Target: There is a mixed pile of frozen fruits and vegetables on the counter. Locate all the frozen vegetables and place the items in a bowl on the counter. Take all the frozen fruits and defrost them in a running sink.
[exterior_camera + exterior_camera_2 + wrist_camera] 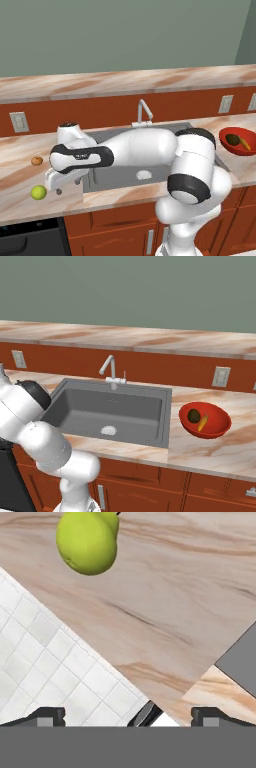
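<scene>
Fingers released and empty at frame bottom, yellow-green ball upper left on tabletop, nothing between; in the left base view, orange ball beside, sink centre, red bowl right

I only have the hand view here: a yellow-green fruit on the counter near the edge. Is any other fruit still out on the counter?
Observer: Yes. In the left base view a small orange ball lies on the counter, behind the yellow-green fruit.
Operator: Are the vegetables sorted?
Observer: The carrot and the dark brown lump lie in the red bowl, right of the sink.
Operator: Anything in the sink?
Observer: No food; its drain is bare.
</scene>
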